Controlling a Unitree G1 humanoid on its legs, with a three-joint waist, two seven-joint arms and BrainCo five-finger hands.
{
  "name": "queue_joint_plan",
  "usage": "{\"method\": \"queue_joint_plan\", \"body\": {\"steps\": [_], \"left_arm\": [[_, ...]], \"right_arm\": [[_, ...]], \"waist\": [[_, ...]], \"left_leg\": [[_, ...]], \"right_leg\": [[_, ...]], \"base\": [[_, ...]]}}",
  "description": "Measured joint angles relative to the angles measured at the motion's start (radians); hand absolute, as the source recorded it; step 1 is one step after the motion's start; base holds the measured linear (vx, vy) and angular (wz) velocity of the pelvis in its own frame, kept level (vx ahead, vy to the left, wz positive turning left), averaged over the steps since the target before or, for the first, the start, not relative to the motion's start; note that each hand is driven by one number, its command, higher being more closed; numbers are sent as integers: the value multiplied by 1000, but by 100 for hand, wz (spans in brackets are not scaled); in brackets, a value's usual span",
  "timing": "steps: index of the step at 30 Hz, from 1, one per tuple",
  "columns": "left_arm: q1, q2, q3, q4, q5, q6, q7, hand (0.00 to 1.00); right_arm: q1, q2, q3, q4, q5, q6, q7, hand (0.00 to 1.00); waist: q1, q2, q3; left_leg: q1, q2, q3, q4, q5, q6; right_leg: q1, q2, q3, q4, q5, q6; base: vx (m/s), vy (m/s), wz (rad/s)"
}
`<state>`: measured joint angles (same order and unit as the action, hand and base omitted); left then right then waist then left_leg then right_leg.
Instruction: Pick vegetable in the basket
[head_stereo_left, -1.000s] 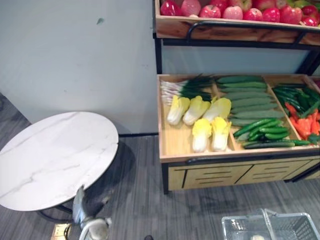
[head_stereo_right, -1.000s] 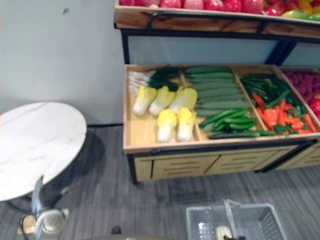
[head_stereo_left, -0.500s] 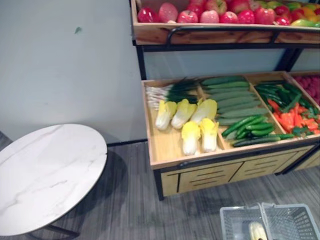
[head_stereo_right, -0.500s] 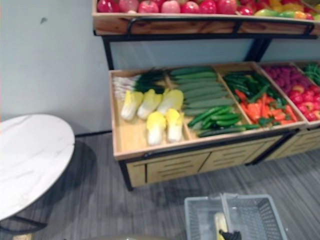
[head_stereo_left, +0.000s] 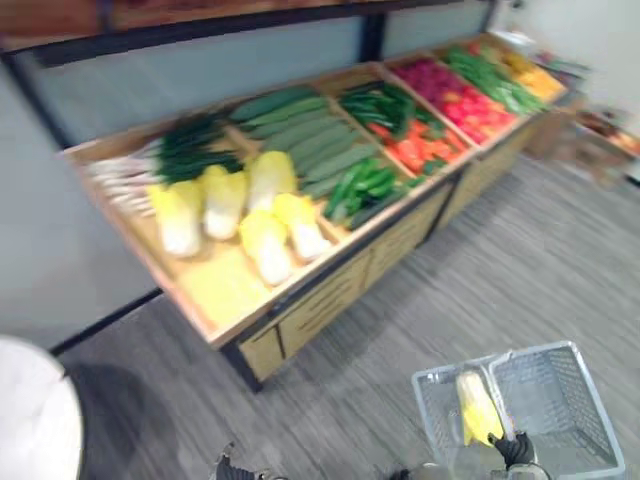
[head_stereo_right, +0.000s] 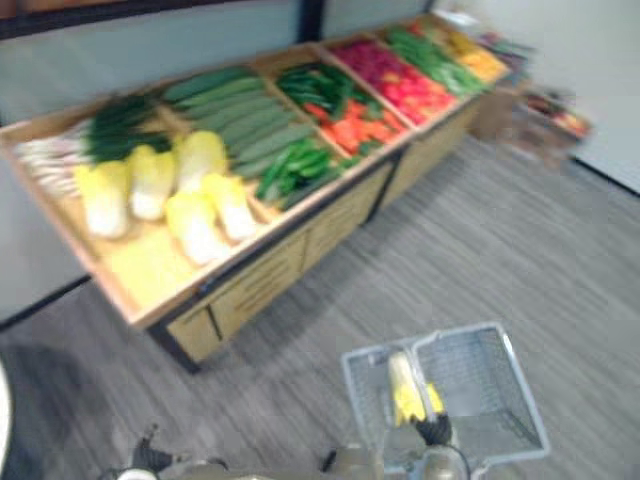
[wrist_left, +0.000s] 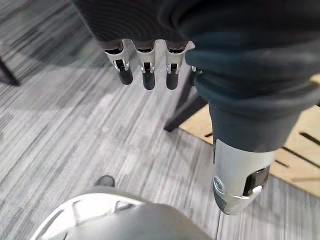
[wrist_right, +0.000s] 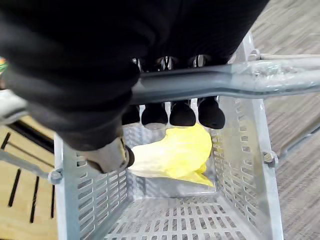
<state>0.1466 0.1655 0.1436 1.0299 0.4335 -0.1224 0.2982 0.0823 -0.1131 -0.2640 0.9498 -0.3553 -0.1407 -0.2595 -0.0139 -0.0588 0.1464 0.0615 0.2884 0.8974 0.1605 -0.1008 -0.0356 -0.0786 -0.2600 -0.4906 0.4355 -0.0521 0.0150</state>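
The whole view has swung since a second ago. The stand (head_stereo_left: 300, 300) now runs slantwise across the head views, and the table (head_stereo_left: 25, 425) is cut down to a sliver at the lower left edge. That is the camera turning, not the things moving (the greens, cabbages and cucumbers on the stand lie in the same order as before).

What has not changed is the load. A yellow cabbage (head_stereo_left: 478, 408) lies in the basket (head_stereo_left: 565, 405), lengthwise and to the left of the handle (wrist_right: 240, 82), just as it did half a second ago. In the right wrist view it rests on the mesh bottom against one end wall.

The right hand (wrist_right: 182, 114) has its fingers curled round the grey handle and carries the basket low in front of the robot, over the floor (head_stereo_left: 500, 260). The left hand (wrist_left: 145, 70) hangs beside the body with its fingers straight and loose, holding nothing.

For the task, this reads as a pick already made: one vegetable is in the basket and the grip on the handle looks sound. The turn suggests the robot is moving along the stand or away from it; which one I cannot tell. If more is wanted, the free left hand is the one to reach with. The thing to mind during a turn is the basket swinging and the cabbage rolling on the mesh.
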Motion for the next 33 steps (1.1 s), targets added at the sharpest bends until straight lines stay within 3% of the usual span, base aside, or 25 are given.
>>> {"method": "queue_joint_plan", "body": {"steps": [2,3,5,7,12,14,15,16,17,18,19,22,24,25,26,28,33], "left_arm": [[-15,1,-1,0,-20,0,-1,0],[-25,-8,0,4,-38,0,-6,0],[-29,-24,-17,1,-39,-4,-18,0],[-39,-42,-22,2,-39,-4,-24,0],[-38,-34,-13,6,-43,3,-21,0],[-35,-39,19,7,-73,3,-19,0],[-32,-39,24,7,-77,4,-18,0],[-26,-40,27,8,-78,5,-17,0],[-19,-49,30,9,-79,9,-10,0],[-19,-55,29,9,-79,12,-6,0],[-22,-68,28,4,-79,11,-3,0],[-16,-85,27,5,-83,2,8,0],[-16,-85,22,5,-109,0,8,0],[-15,-87,21,5,-111,-1,7,0],[-15,-84,23,7,-112,1,7,0],[-12,-75,27,2,-107,-1,9,0],[-6,-74,20,7,-102,0,8,0]], "right_arm": [[-9,-4,-1,6,-1,3,2,100],[-5,-15,-4,12,0,9,3,100],[17,-26,-4,17,1,10,4,100],[21,-36,-4,52,2,33,8,100],[47,-4,0,70,2,43,9,100],[59,-9,7,79,2,43,9,100],[59,-12,11,79,2,42,9,100],[60,-19,19,79,2,41,8,100],[59,-43,28,75,2,41,8,100],[53,-56,32,72,2,41,8,100],[44,-75,37,72,2,41,7,100],[35,-108,43,72,1,41,5,100],[41,-105,55,69,1,41,7,100],[44,-109,57,57,1,40,8,100],[42,-104,57,55,1,40,8,100],[63,-92,83,34,0,20,11,100],[39,-98,84,33,-15,18,9,100]], "waist": [[-11,-7,13],[-13,6,26],[-13,4,24],[-17,35,24],[-15,34,18],[-13,37,20],[-12,38,20],[-13,40,23],[-12,51,29],[-10,45,32],[-9,55,33],[-7,71,36],[-5,77,35],[-4,98,37],[1,99,37],[14,69,28],[21,62,22]], "left_leg": [[17,0,63,-1,17,-5],[39,-6,85,-14,27,-19],[44,-18,106,-32,41,-35],[29,16,110,-13,54,-35],[24,107,144,34,85,-49],[30,191,158,167,69,-42],[31,208,147,206,71,-39],[29,220,104,242,76,-32],[-9,218,-86,328,96,-16],[-25,192,-175,338,81,-32],[-41,98,-342,324,28,-68],[-62,-87,-586,235,-65,-84],[-79,-129,-684,118,-63,-85],[-83,-126,-741,30,-36,-72],[-81,-128,-735,36,-39,-68],[-93,-176,-732,30,-70,-63],[-75,-240,-683,-6,-66,-21]], "right_leg": [[1,-11,-10,-22,-36,0],[5,7,-6,-59,-45,4],[50,44,14,-189,-78,48],[48,102,34,-272,-67,74],[63,196,64,-371,-31,44],[65,233,114,-374,-26,18],[65,237,131,-371,-24,8],[67,240,155,-365,-19,-3],[74,238,217,-341,-11,-31],[72,229,235,-340,-10,-31],[70,207,288,-338,-6,-26],[71,189,391,-349,-5,-18],[68,202,418,-347,-7,-13],[61,227,431,-347,-4,-1],[62,229,449,-348,-1,4],[61,193,476,-388,31,51],[45,145,528,-409,42,61]], "base": [[-179,-214,-114],[-148,-189,-82],[-164,-217,-73],[-204,-271,-51],[-45,-153,-33],[43,-103,-63],[52,-65,-71],[75,-65,-95],[82,-46,-99],[103,17,-125],[68,78,-91],[13,157,-103],[-22,194,-57],[-24,168,-51],[11,216,-35],[108,265,-23],[131,201,-24]]}}
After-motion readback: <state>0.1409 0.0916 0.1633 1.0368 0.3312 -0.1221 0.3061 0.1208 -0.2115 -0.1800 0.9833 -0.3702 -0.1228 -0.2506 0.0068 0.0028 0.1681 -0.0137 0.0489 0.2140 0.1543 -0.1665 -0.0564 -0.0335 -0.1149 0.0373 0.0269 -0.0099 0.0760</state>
